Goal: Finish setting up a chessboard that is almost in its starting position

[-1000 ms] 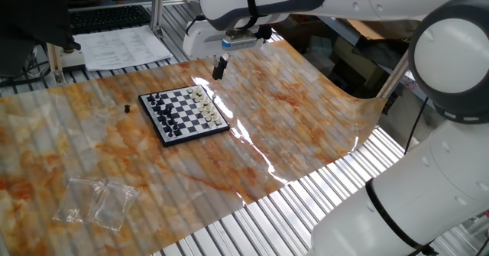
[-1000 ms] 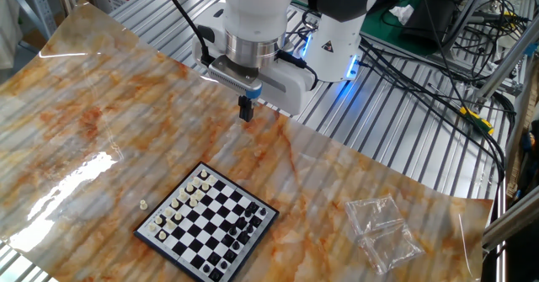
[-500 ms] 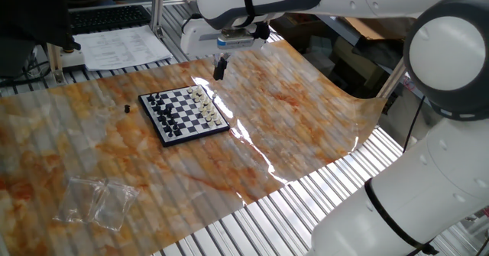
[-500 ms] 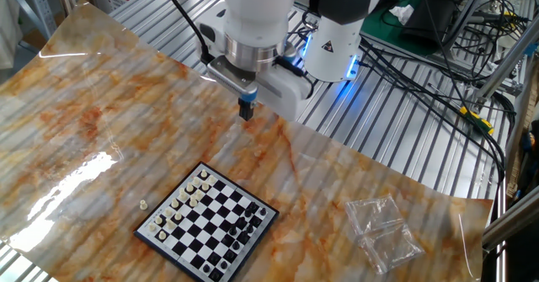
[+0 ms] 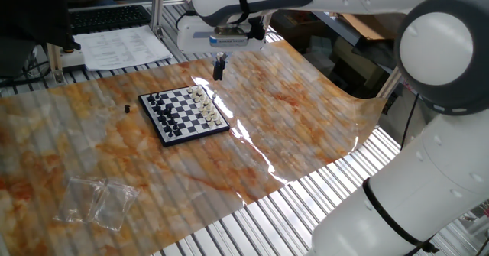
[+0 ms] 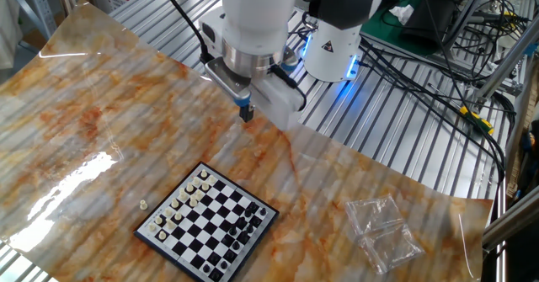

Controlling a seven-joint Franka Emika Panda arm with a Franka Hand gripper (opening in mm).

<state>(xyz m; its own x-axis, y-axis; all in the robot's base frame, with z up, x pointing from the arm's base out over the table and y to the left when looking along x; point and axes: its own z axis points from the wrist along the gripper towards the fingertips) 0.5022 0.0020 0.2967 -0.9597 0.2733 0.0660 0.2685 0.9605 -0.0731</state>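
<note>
The chessboard (image 5: 183,115) lies on the marbled sheet, with black pieces along its left edge and cream-white ones along its right. In the other fixed view the chessboard (image 6: 206,223) has white on the left and black on the right. One small black piece (image 5: 124,108) stands off the board to its left. One small white piece (image 6: 143,204) stands off the board near the white side. My gripper (image 5: 218,71) hangs above the sheet beyond the board's far side, fingers together, holding nothing visible. The gripper (image 6: 245,114) is well clear of the board.
Crumpled clear plastic bags (image 5: 98,199) lie on the sheet away from the board, also seen as the bags (image 6: 383,229). Papers (image 5: 122,46) and a keyboard sit behind the table. The robot base (image 6: 333,38) and cables stand at the far side.
The wrist has turned about its vertical axis, swinging the hand's body round. The fingertips have stayed in nearly the same spot above the sheet. Board and loose pieces have not moved.
</note>
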